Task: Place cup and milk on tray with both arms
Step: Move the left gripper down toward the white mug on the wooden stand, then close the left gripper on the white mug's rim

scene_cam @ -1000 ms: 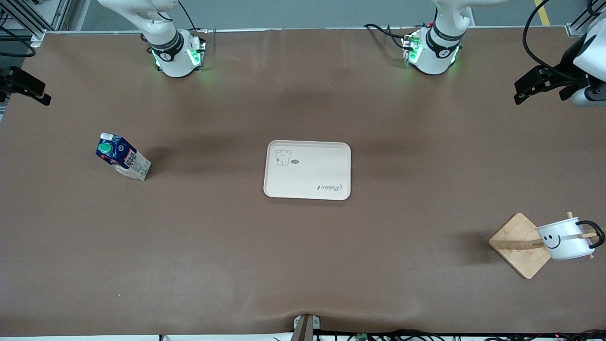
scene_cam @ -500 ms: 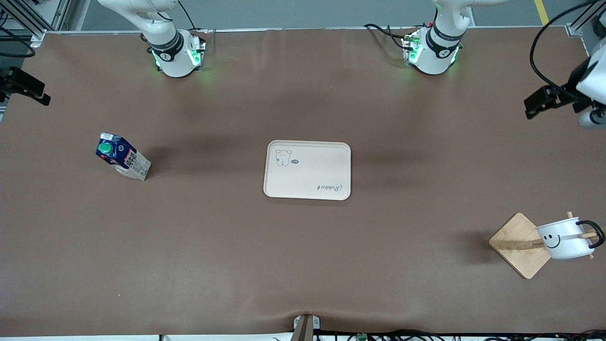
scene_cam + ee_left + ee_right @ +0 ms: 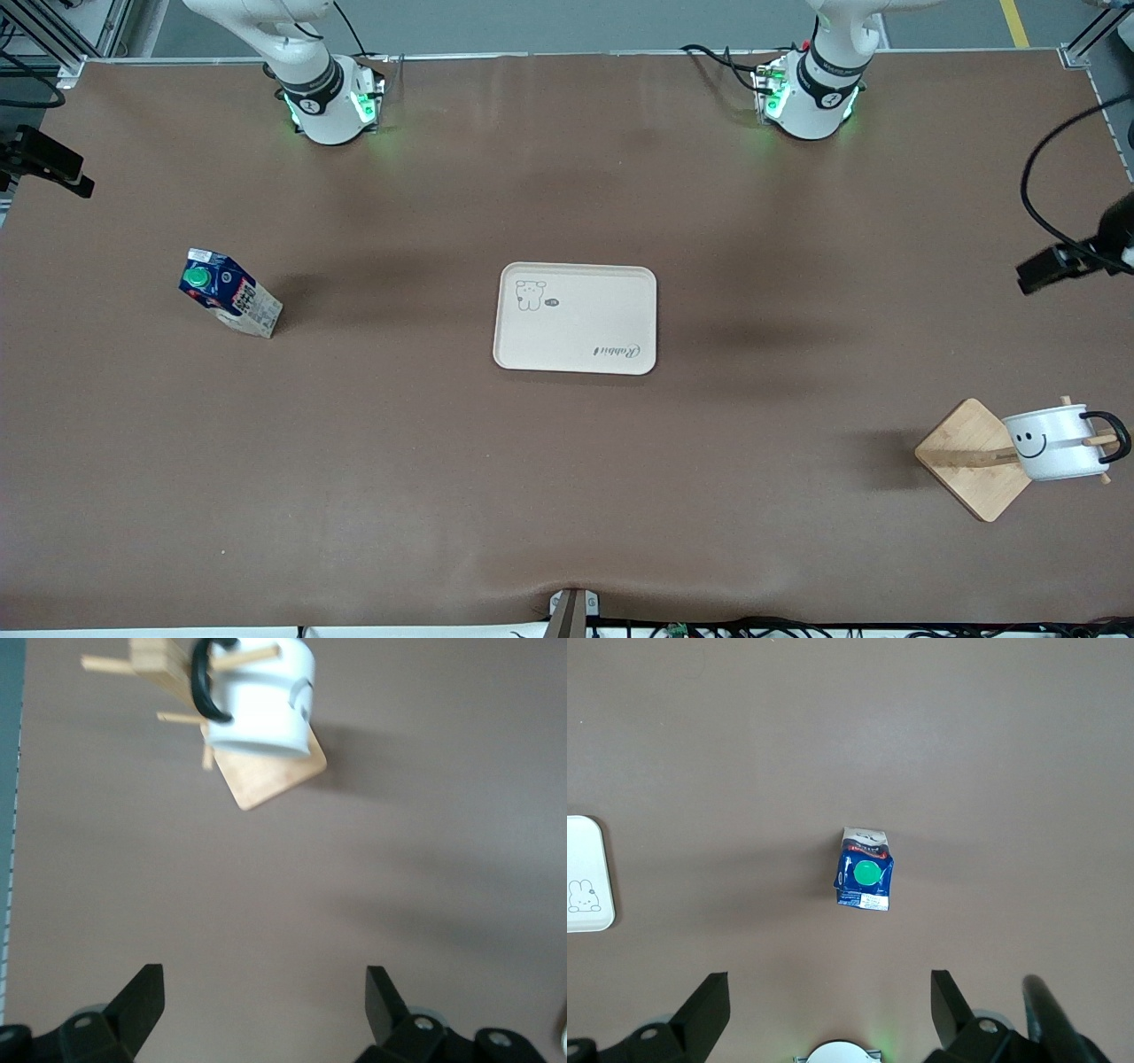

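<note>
Tray (image 3: pixel 576 319) bare at table centre, milk (image 3: pixel 229 304) upright, cup (image 3: pixel 1054 443) hung on stand (image 3: pixel 973 459), left gripper (image 3: pixel 264 1001) and right gripper (image 3: pixel 831 1008) spread wide, holding nothing

Glossy white cup (image 3: pixel 1054 443) hangs on a pale wooden stand (image 3: pixel 972 458); matt brown table (image 3: pixel 567 496); printed paper milk (image 3: pixel 229 292).

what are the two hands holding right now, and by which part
Nothing. The left hand and right hand are both open and empty; the cup hangs on its wooden stand, the milk stands untouched.
</note>
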